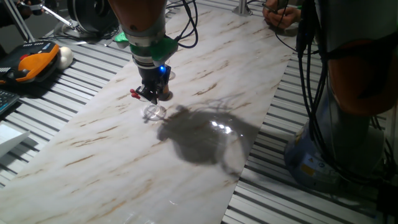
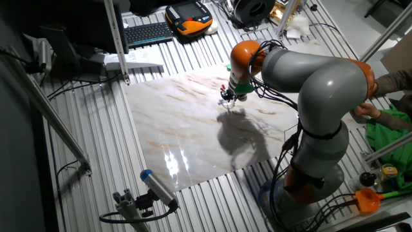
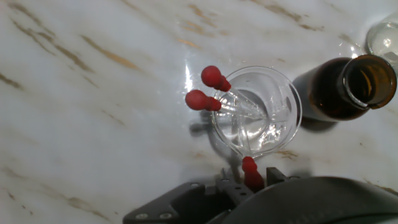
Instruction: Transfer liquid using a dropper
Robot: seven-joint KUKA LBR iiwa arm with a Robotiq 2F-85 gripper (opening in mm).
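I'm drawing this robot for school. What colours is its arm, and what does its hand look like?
The arm is fat and round, with grey shells and orange joints. Black cables run along it. Near the wrist there is a green ring and a small blue light. The gripper is black, with two short fingers.

The held dropper (image 3: 250,172) is partly hidden behind the jaws; its tube is in view.

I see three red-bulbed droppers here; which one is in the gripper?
The dropper at the bottom of the hand view, its bulb between the gripper's fingers. The other two droppers rest in the glass.
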